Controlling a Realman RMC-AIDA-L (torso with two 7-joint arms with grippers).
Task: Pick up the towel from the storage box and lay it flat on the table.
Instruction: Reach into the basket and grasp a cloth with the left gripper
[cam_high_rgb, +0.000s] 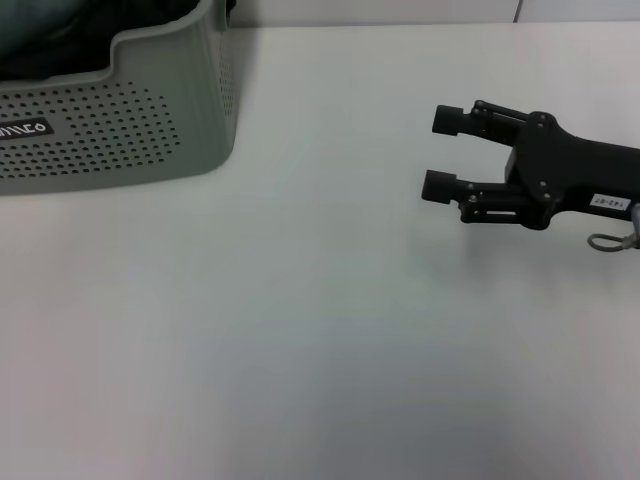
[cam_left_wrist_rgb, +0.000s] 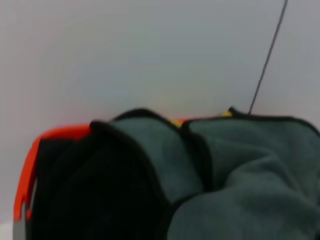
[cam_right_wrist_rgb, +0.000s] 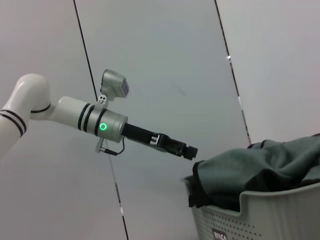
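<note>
The storage box (cam_high_rgb: 130, 120) stands at the table's (cam_high_rgb: 300, 350) far left corner; it also shows in the right wrist view (cam_right_wrist_rgb: 270, 215). The dark green towel (cam_right_wrist_rgb: 260, 165) lies heaped in it, rising above the rim. Close up in the left wrist view, the towel (cam_left_wrist_rgb: 240, 165) shows black edging and a sliver of yellow. My left gripper (cam_right_wrist_rgb: 189, 151) hovers just beside the top of the heap, pointing at it. My right gripper (cam_high_rgb: 447, 153) is open and empty, well above the table at the right, far from the box.
An orange-red curved edge (cam_left_wrist_rgb: 30, 170) shows beside the towel in the left wrist view. A grey panelled wall (cam_right_wrist_rgb: 165, 60) stands behind the box. White table surface stretches from the box to the right gripper and to the front edge.
</note>
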